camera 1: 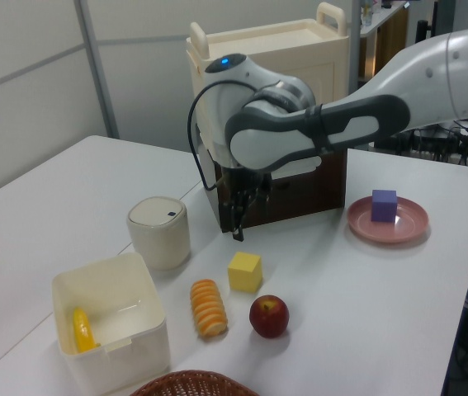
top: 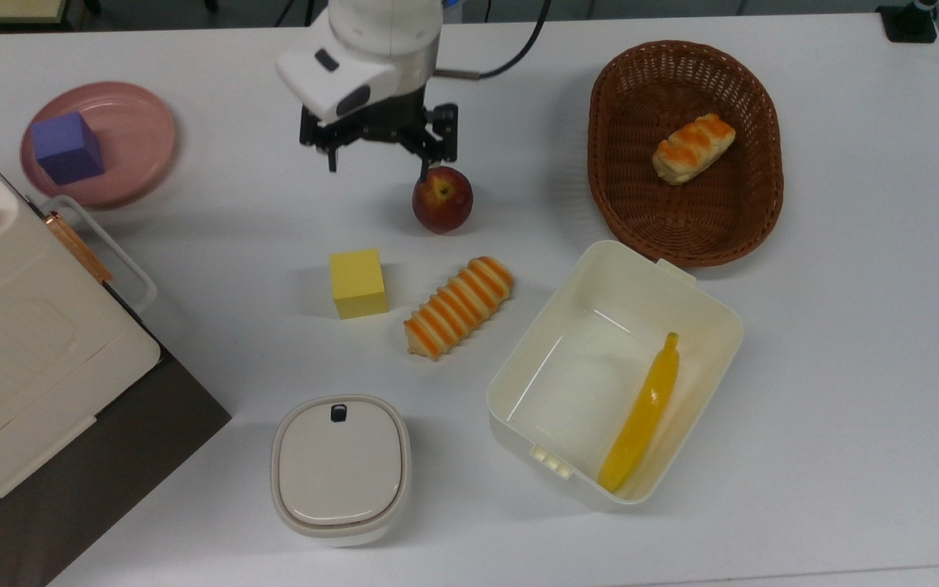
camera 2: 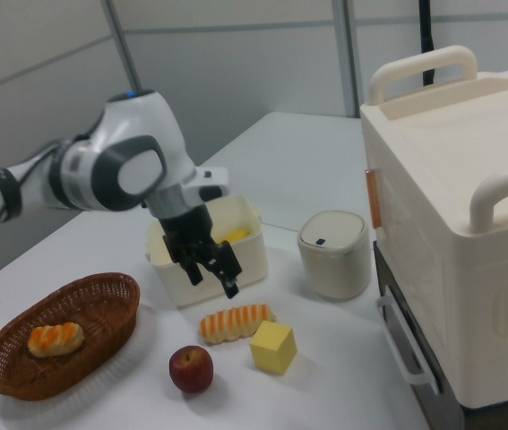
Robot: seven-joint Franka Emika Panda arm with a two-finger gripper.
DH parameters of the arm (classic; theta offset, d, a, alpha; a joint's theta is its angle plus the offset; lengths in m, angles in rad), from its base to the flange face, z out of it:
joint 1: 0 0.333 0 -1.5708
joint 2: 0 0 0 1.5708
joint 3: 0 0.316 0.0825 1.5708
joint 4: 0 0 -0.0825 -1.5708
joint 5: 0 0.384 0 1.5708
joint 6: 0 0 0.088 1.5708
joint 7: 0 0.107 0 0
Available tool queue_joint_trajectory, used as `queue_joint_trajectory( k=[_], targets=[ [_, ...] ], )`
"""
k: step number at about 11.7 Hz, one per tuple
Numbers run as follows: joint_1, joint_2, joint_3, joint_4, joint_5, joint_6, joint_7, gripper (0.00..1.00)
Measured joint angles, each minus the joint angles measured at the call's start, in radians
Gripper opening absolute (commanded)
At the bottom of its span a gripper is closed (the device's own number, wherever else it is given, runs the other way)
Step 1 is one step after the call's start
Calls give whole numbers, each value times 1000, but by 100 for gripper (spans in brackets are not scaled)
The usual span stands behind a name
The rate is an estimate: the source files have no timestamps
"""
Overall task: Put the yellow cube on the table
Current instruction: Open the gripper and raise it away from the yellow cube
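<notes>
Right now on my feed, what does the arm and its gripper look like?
A white, rounded arm with a grey wrist section and a small blue light. A black cable loops beside the wrist. The gripper is black, with two thin dark fingers.

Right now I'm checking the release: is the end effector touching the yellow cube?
Apart. The left view shows the end effector hanging open above the yellow cube, which rests alone on the table.

lab | white table | grey partition walls | toy food
</notes>
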Motion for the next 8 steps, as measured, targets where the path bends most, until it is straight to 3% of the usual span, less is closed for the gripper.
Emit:
queue_joint_trajectory(
  k=[4,8],
  targets=[
    [13,-111,-1,3,31,-179,1,100],
    [13,-144,-32,2,107,-194,0,100]
  ],
)
